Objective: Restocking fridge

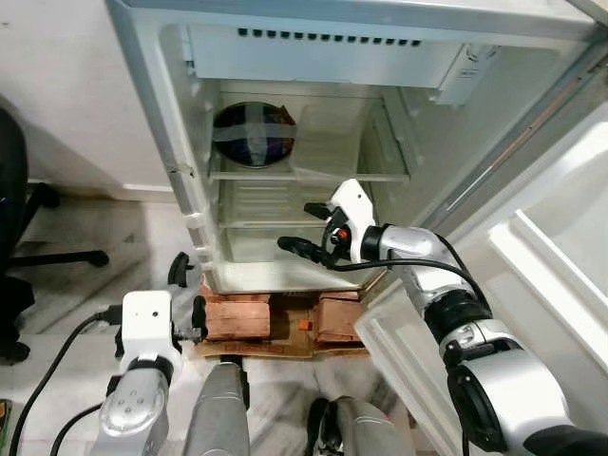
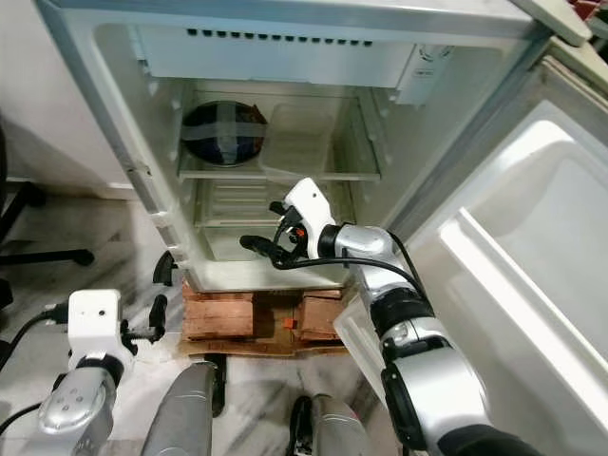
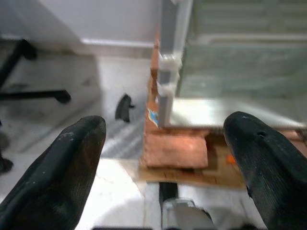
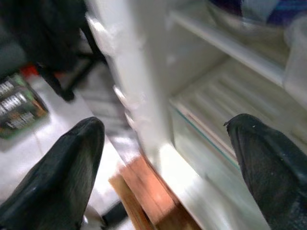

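Reaching into the open fridge (image 1: 171, 142), the right gripper (image 1: 306, 228) hovers at the level of the lower compartment, its two black fingers spread apart with nothing between them. One finger (image 1: 318, 210) points toward the ribbed glass shelf (image 1: 261, 201), the other (image 1: 296, 248) hangs just above the fridge's white floor. In the right wrist view both fingertips frame the fridge's left wall and the shelf edges, blurred, with a patch of orange-brown wood below.

The silver right arm (image 1: 432, 271) runs back from the gripper past the inner edge of the fridge door (image 1: 551, 247), which stands wide open on the robot's right.

On the upper shelf (image 1: 309, 175), well above the gripper, sits a dark round bowl (image 1: 253, 134) covered with film and crossed by pale strips, pushed to the left. Just beside it on the right stands a clear plastic container (image 1: 328, 138).

The fridge rests on wooden blocks (image 1: 237, 316) laid over cardboard on the pale floor.

The left gripper (image 1: 188, 294) hangs low outside the fridge, near its lower left corner, fingers apart and empty; the left wrist view shows its two black tips wide on either side of the wooden blocks and the fridge base. A black office chair base (image 1: 57, 256) stands on the floor farther left.
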Robot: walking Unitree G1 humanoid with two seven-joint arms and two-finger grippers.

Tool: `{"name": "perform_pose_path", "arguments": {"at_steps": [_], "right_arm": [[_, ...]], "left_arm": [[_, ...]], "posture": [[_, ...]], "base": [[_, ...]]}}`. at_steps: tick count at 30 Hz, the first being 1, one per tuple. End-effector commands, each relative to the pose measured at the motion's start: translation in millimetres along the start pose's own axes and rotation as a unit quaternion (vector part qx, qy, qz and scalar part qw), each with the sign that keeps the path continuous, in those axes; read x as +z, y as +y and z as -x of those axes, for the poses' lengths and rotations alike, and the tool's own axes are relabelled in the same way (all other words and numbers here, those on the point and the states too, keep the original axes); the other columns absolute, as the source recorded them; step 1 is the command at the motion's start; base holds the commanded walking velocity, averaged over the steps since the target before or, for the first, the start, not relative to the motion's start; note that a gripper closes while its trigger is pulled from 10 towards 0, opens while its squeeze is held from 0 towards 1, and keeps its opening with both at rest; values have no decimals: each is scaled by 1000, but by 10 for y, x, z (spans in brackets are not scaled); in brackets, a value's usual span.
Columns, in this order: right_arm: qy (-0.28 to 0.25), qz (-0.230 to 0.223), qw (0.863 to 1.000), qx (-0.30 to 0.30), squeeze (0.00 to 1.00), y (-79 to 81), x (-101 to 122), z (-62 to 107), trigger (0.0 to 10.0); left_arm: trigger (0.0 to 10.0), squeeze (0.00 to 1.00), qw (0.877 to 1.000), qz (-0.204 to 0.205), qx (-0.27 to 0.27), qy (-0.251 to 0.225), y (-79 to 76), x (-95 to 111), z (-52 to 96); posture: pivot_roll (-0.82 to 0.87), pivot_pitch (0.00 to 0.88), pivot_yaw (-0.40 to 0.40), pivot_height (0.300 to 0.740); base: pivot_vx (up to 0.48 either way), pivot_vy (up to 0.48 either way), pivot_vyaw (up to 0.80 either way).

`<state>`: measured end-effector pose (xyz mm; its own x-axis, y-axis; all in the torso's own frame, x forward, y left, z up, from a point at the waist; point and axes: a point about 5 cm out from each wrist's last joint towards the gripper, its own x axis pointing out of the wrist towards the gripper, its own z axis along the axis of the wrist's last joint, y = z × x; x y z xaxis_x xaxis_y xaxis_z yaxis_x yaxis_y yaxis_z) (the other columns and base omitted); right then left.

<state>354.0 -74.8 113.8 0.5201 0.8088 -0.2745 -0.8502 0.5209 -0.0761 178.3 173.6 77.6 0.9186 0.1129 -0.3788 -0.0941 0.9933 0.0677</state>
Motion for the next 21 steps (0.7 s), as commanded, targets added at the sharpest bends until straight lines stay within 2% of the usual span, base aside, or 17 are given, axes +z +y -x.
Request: {"name": "perform_pose_path", "arguments": {"at_steps": [1, 2, 3, 4, 5, 7, 10, 13, 16, 18, 19, 21], "right_arm": [[26, 10, 1000, -12, 741, 6, -40, -34, 10000], [47, 13, 998, -28, 671, 4, -54, -78, 10000], [52, 14, 998, -34, 671, 2, -56, -90, 10000], [60, 14, 997, -45, 561, -3, -45, -116, 10000], [60, 14, 997, -45, 561, -3, -45, -116, 10000], [56, 22, 997, -52, 439, -2, 28, -171, 10000], [47, 32, 996, -66, 408, -19, 115, -211, 10000], [35, 51, 990, -125, 388, -109, 287, -254, 10000], [14, 48, 986, -161, 365, -174, 416, -257, 10000], [-6, 19, 985, -169, 341, -206, 495, -256, 10000], [-8, 21, 984, -178, 306, -225, 518, -250, 10000], [-12, 29, 981, -191, 306, -252, 557, -241, 10000]], "left_arm": [[10000, 0, 1000, 3, 2, 11, -14, -27, 46], [10000, 0, 1000, 5, 3, 13, -19, -35, 64], [10000, 0, 1000, 5, 3, 13, -23, -38, 76], [10000, 0, 1000, 7, 4, 15, -31, -42, 100], [10000, 0, 1000, 7, 4, 15, -31, -42, 100], [10000, 0, 1000, 7, 5, 19, -30, -55, 136], [10000, 0, 1000, 8, 7, 24, -29, -69, 180], [10000, 0, 999, 14, 13, 36, -28, -105, 255], [10000, 0, 999, 17, 14, 39, -38, -111, 274], [10000, 0, 999, 17, 14, 41, -49, -113, 293], [10000, 0, 999, 18, 14, 43, -49, -116, 297], [10000, 0, 999, 18, 14, 45, -43, -122, 297]], "posture": [[271, 277, -148, 740], [272, 287, -152, 740], [273, 290, -153, 740], [275, 302, -157, 740], [275, 302, -157, 740], [277, 320, -166, 740], [275, 331, -171, 740], [277, 354, -185, 740], [279, 360, -187, 740], [283, 362, -190, 740], [284, 363, -191, 740], [284, 363, -191, 740]], "base": [[0, 0, 0], [0, 0, 0], [0, 0, 0], [0, 0, 0], [0, 0, 0], [0, 0, 0], [0, 0, 0], [0, 0, 0], [0, 0, 0], [0, 0, 0], [0, 0, 0], [0, 0, 0]]}}
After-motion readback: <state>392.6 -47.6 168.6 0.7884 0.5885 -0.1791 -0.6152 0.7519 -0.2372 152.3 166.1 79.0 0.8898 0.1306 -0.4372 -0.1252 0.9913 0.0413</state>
